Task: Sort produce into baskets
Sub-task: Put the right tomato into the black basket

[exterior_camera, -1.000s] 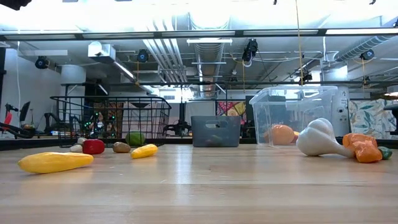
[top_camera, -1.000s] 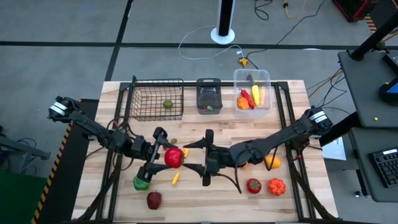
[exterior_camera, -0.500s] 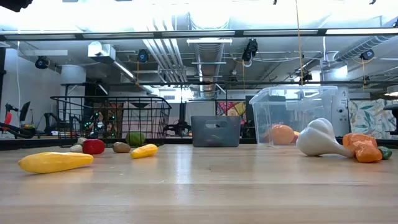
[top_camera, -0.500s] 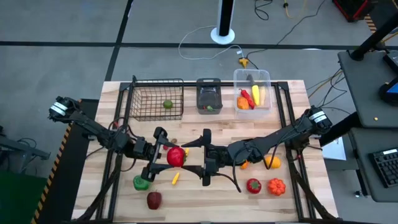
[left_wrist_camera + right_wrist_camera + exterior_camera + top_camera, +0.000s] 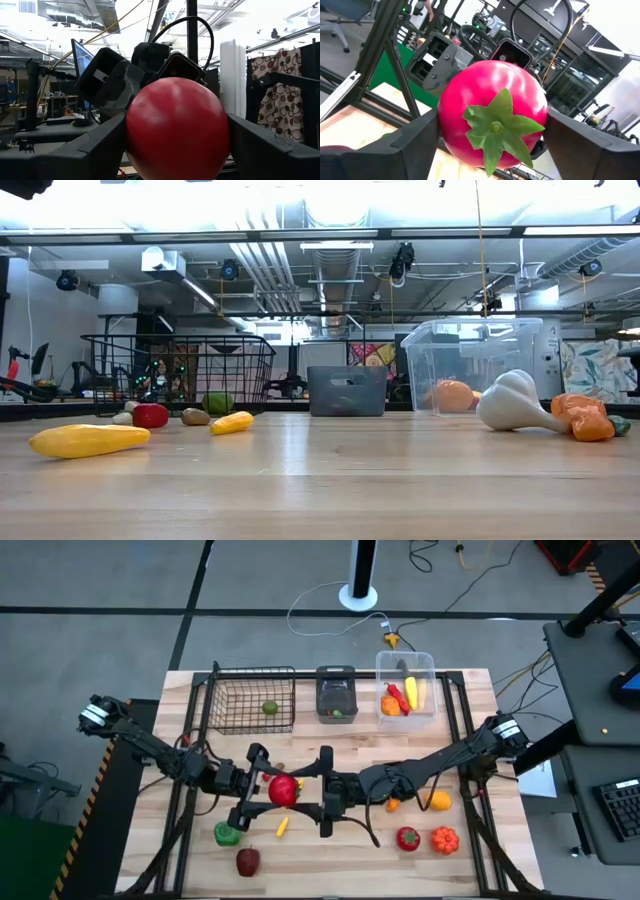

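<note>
1. One red tomato (image 5: 283, 790) is the piece in hand. It hangs above the middle of the table (image 5: 330, 740), between the two arms.
2. The left gripper (image 5: 270, 790) is clamped on the tomato's sides, and both dark fingers (image 5: 105, 145) press against the skin.
3. The right gripper (image 5: 308, 791) faces it from the other side, with the tomato's green stalk end turned towards it. Whether it has closed on the tomato I cannot tell.
4. Handling, as I judge it: a light, hollow, stiff toy with a smooth, glossy skin, so it will probably neither crush nor break. Being round, it could squirt out of a shallow pinch. The best hold is across the widest part, clear of the leafy star.
5. Three baskets stand along the far edge: a black wire basket (image 5: 215, 700), a dark grey bin (image 5: 336, 672) and a clear tub (image 5: 381, 666).
6. The wire basket holds one green piece (image 5: 269, 708). The tub holds three pieces: red, yellow and orange. The bin's contents are too small to count.
7. At least nine pieces appear to lie loose on the table, among them:
   - a green pepper (image 5: 227, 833)
   - a dark red apple (image 5: 247, 861)
   - a small yellow piece (image 5: 282, 827)
   - an orange fruit (image 5: 437, 801)
   - a red piece (image 5: 407, 838)
   - an orange pumpkin (image 5: 444, 839)
   - a small orange bit (image 5: 393, 805), half hidden beneath the right arm
</note>
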`<state>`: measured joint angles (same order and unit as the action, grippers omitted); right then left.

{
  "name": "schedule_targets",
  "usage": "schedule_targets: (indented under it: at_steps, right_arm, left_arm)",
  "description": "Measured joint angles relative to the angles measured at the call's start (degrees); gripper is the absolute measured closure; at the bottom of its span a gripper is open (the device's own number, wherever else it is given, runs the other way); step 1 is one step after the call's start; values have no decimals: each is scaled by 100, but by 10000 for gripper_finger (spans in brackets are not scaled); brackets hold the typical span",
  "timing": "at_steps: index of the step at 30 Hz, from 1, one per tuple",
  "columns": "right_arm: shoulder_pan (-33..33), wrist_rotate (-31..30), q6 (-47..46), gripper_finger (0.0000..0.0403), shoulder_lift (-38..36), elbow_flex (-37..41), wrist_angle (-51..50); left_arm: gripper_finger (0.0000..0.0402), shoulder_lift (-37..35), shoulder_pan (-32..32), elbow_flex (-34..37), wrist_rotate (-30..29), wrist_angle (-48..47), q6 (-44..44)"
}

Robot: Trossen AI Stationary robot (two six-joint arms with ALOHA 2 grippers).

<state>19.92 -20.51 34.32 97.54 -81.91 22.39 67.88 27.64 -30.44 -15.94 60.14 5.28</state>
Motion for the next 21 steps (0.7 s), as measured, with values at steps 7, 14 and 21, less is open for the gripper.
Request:
schedule_targets:
  at_steps: [7,14,21]
  right_arm:
    - [-21,-3,-200,113,-66,-11,-265]
    - [-45,-48,-707,110,-398,-11,-875]
    - [-419,-54,-1576,109,-848,-11,-1406]
  left_arm:
    - [76,-11,0,0,-148,-125,-322]
    - [48,-222,0,0,-192,-1042,-320]
    - [48,-755,0,-2,-170,-2617,-830]
